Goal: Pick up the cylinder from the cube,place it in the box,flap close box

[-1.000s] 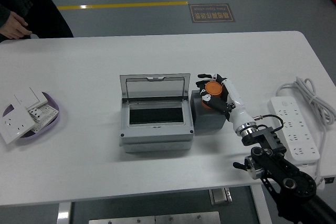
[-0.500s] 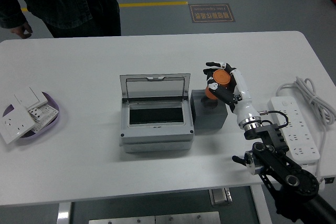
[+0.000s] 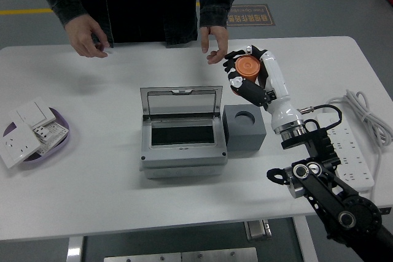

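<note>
Right hand (image 3: 245, 73) curled round the orange cylinder (image 3: 248, 65), holding it up clear of the cube (image 3: 244, 128), past the cube's far side; cube grey, round socket on top bare, sitting on the counter (image 3: 110, 200) just beside the box (image 3: 182, 134) on its right; box grey, lid (image 3: 180, 100) flipped up at the back, dark inside showing; right arm comes in from the lower right corner; person at the far side in dark clothes, one hand (image 3: 214, 47) open close to the cylinder, cannot tell if touching, other hand (image 3: 88, 35) over the counter's far left, pinching something small; purple dish (image 3: 61, 136) with white switch plates (image 3: 27, 132) at left edge; white power strip (image 3: 344, 148) with cable at right.
</note>
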`<state>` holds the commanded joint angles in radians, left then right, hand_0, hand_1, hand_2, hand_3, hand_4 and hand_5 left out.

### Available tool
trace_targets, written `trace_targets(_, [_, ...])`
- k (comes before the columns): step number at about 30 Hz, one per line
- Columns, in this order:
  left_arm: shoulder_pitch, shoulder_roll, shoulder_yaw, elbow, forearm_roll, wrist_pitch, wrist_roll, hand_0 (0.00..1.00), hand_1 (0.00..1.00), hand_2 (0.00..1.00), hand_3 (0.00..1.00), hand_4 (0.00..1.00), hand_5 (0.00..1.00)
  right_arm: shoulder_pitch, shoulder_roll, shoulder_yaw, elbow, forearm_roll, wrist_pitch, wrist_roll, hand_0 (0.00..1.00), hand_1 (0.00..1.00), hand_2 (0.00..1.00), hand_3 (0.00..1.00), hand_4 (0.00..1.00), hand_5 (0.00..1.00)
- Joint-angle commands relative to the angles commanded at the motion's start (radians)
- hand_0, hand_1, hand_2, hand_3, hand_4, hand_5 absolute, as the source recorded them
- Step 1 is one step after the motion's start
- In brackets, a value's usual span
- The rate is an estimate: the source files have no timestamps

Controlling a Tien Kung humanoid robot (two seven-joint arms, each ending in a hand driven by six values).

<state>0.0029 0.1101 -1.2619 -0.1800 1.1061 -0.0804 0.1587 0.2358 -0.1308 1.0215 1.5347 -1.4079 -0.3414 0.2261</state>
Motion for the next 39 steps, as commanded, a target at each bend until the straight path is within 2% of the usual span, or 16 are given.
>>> trace_targets(3, [0.0, -0.001, -0.002, 0.0, 0.003, 0.0, 0.001, 0.636, 0.661, 0.582, 0.672, 0.722, 0.307, 0.018, 0.006, -0.019, 0.007, -0.082, -0.006, -0.059, 0.065, 0.189, 0.333, 0.285, 0.002, 0.002])
trace_targets(4, [0.001, -0.001, -0.005, 0.0, 0.005, 0.0, 0.002, 0.636, 0.661, 0.583, 0.672, 0.722, 0.309, 0.023, 0.007, -0.023, 0.006, -0.114, -0.007, -0.081, 0.01, 0.163, 0.322, 0.272, 0.002, 0.002])
trace_targets(9, [0.002, 0.0, -0.021, 0.0, 0.017, 0.001, 0.008, 0.636, 0.661, 0.583, 0.672, 0.722, 0.309, 0.048, 0.002, -0.052, -0.006, -0.251, -0.008, -0.176, 0.01, 0.163, 0.322, 0.272, 0.002, 0.002])
trace_targets(16, [0.001, 0.0, -0.045, 0.0, 0.037, 0.003, 0.019, 0.636, 0.661, 0.584, 0.675, 0.727, 0.32, 0.088, -0.003, -0.147, -0.034, -0.378, 0.03, -0.225, 0.002, 0.144, 0.319, 0.263, 0.002, 0.002])
trace_targets(23, [-0.001, -0.001, -0.05, 0.0, 0.043, 0.003, 0.021, 0.636, 0.661, 0.585, 0.675, 0.729, 0.325, 0.144, -0.023, -0.224, -0.065, -0.394, 0.101, -0.248, 0.002, 0.143, 0.318, 0.263, 0.002, 0.002])
trace_targets(33, [-0.005, 0.002, -0.048, 0.0, 0.045, 0.003, 0.019, 0.636, 0.662, 0.584, 0.676, 0.731, 0.327, 0.24, -0.058, -0.307, -0.103, -0.395, 0.225, -0.321, 0.002, 0.147, 0.316, 0.262, 0.002, 0.002])
trace_targets(34, [-0.006, 0.003, -0.047, 0.0, 0.046, 0.002, 0.019, 0.636, 0.662, 0.584, 0.676, 0.731, 0.329, 0.248, -0.061, -0.315, -0.106, -0.391, 0.237, -0.327, 0.031, 0.169, 0.321, 0.281, 0.002, 0.002])
trace_targets(39, [-0.006, 0.004, -0.045, 0.0, 0.045, 0.002, 0.019, 0.636, 0.662, 0.584, 0.676, 0.731, 0.329, 0.277, -0.071, -0.347, -0.12, -0.362, 0.271, -0.34, 0.031, 0.169, 0.321, 0.281, 0.002, 0.002])
